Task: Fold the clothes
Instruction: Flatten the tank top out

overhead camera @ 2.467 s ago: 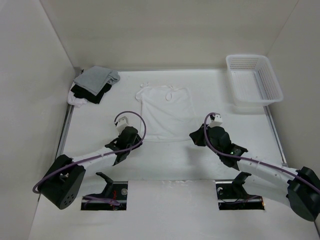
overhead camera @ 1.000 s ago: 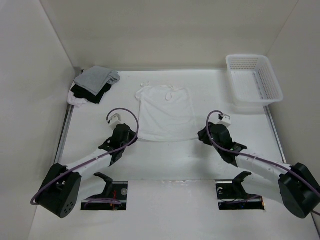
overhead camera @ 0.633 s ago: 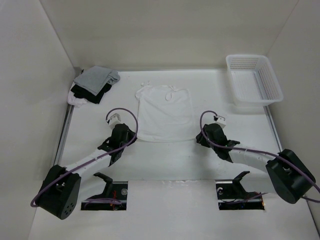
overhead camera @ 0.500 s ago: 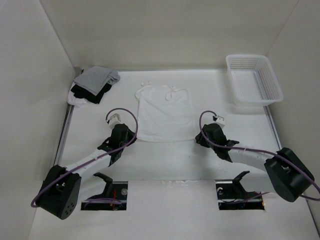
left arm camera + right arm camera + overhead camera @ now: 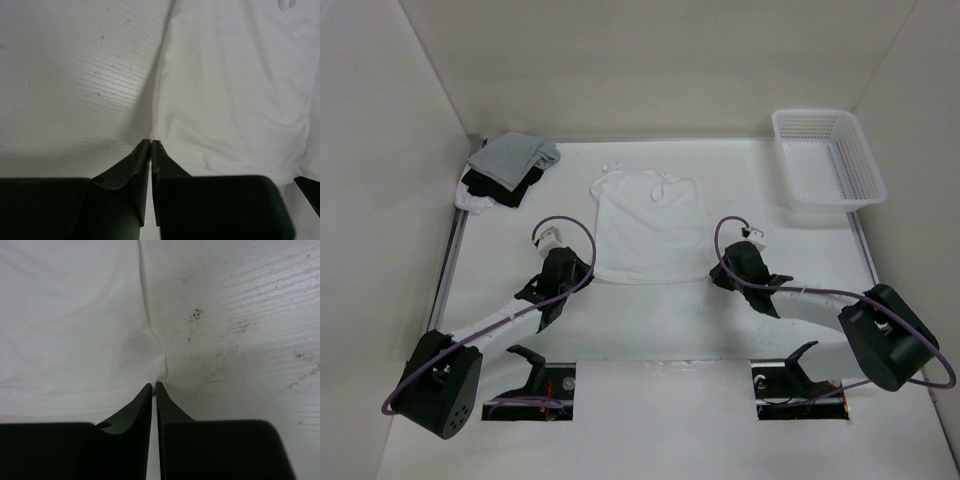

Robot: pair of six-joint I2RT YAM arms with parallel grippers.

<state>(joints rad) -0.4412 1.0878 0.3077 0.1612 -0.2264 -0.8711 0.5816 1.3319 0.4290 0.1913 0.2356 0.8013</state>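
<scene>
Counter (image 5: 500,250): white and walled on three sides; it fills the middle of the overhead view.
Pile (image 5: 505,170): grey, black and white clothes heaped in the upper left corner of the counter, well apart from everything else.
Left arm (image 5: 510,315): reaches from the lower left up toward the centre, with a purple cable looping over the wrist.
Left tool (image 5: 588,272): at the garment's lower left corner. In the wrist view its dark fingertips (image 5: 142,150) are clenched together right at the cloth's edge, and a crease runs up from them, so it looks pinched on that corner.
Garment (image 5: 650,225): thin, plain white cloth spread flat in the centre of the counter, between the two tools. Its thin straps (image 5: 665,180) are at the far end and its straight hem is toward the arms.
Right tool (image 5: 714,275): at the garment's lower right corner. In the wrist view the fingertips (image 5: 145,392) are closed to a thin slit and the cloth puckers toward them, so this corner looks gripped too.
Right arm (image 5: 820,305): lies low across the lower right of the frame, its elbow towards the right edge.
Basket (image 5: 790,150): white plastic mesh in the upper right, apart from the garment.
</scene>
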